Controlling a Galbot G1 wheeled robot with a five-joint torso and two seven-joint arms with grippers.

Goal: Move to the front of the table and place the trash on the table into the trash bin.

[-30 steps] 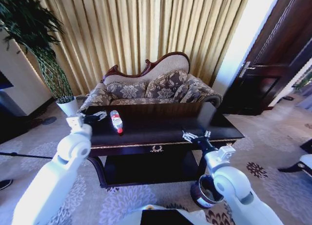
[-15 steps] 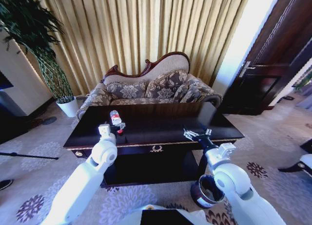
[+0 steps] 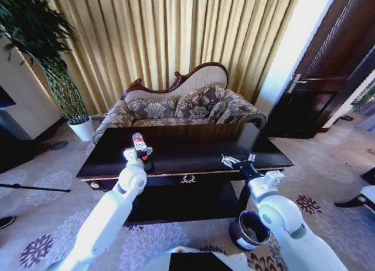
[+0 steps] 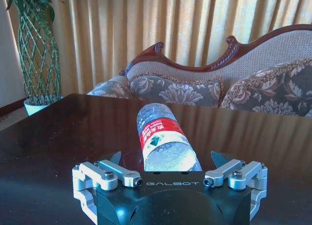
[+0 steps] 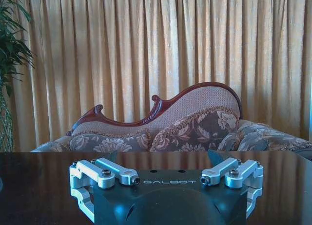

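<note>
Now the left gripper (image 4: 165, 159) is spread wide around the bottle's (image 4: 163, 143) near end on the table (image 3: 193, 151); the right gripper (image 3: 237, 161), also open and empty, is held near the right edge.

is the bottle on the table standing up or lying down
Lying down. The bottle rests on its side on the table, lengthwise between the open fingers of the left gripper, its label running along it.

— Where's your bottle (image 3: 139, 144) relative to the table (image 3: 193, 151)?
— It lies on the table's left half. Your bin (image 3: 249, 230) stands on the floor by the table's front right corner; the sofa (image 3: 187, 107) sits behind the table.
</note>
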